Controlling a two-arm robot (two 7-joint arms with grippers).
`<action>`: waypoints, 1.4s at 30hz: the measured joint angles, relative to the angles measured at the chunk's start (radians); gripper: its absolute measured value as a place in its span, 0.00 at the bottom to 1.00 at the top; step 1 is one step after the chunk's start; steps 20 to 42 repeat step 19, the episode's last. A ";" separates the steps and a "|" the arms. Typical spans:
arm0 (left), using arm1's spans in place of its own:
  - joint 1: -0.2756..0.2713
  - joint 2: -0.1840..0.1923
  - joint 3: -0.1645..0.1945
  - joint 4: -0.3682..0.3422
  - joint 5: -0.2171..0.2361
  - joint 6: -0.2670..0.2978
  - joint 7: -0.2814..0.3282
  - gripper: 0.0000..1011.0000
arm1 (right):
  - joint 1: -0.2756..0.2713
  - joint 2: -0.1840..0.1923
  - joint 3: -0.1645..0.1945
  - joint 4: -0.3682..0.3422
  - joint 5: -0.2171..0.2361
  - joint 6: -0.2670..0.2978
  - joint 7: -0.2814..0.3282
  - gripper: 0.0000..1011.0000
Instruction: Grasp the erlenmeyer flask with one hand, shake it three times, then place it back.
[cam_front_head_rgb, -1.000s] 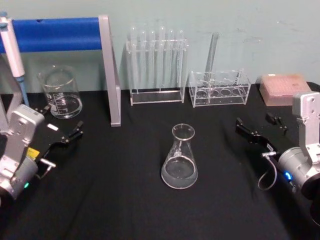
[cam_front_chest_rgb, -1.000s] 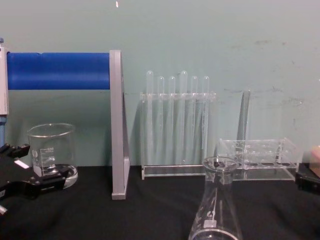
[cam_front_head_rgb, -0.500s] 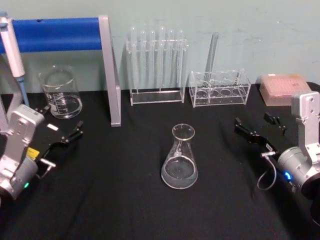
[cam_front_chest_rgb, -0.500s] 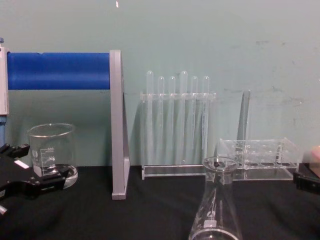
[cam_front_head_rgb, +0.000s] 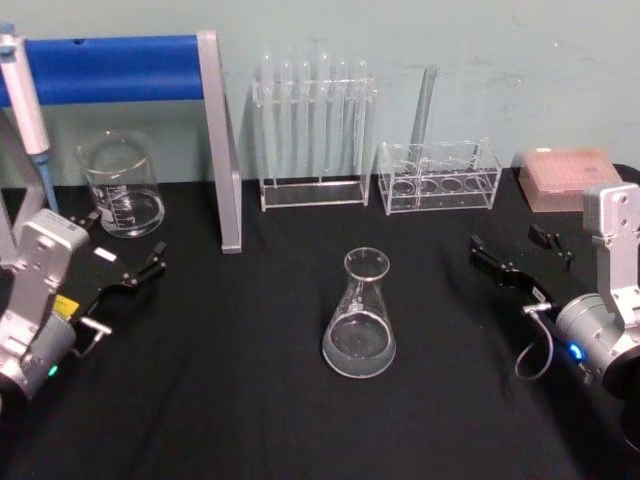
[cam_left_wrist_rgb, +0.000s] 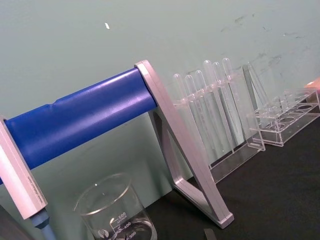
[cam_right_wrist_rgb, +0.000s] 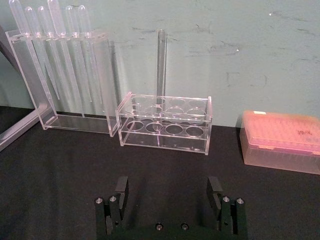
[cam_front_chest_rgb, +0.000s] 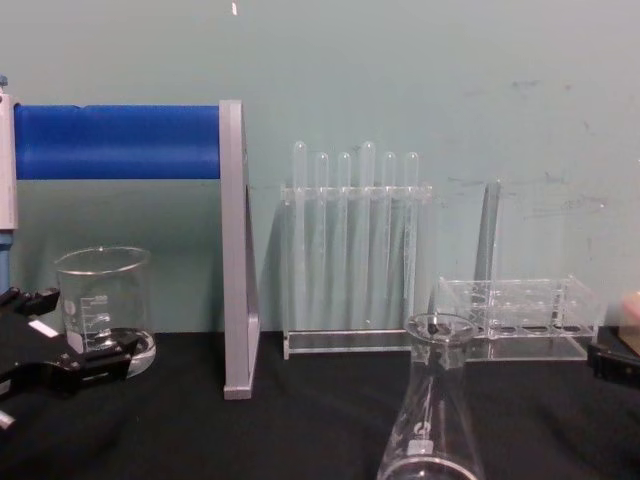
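Glass of the erlenmeyer flask (cam_front_head_rgb: 359, 317), smooth, rigid and breakable, is judged best held at the narrow neck by the open right gripper (cam_front_head_rgb: 522, 258); the left gripper (cam_front_head_rgb: 128, 265) is likewise seen open.

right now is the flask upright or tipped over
Upright: the erlenmeyer flask stands on its wide base on the black table, mouth up, with neither end effector touching it.
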 joint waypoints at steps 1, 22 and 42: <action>0.000 0.000 0.000 0.000 0.000 0.000 0.000 0.99 | 0.000 0.000 0.000 0.000 0.000 0.000 0.000 0.99; 0.000 0.000 0.000 0.000 0.000 0.000 0.000 0.99 | 0.000 0.000 0.000 0.000 0.001 0.000 -0.002 0.99; 0.000 0.000 0.000 0.000 0.000 0.000 0.000 0.99 | 0.000 0.000 0.000 0.000 0.001 0.000 -0.002 0.99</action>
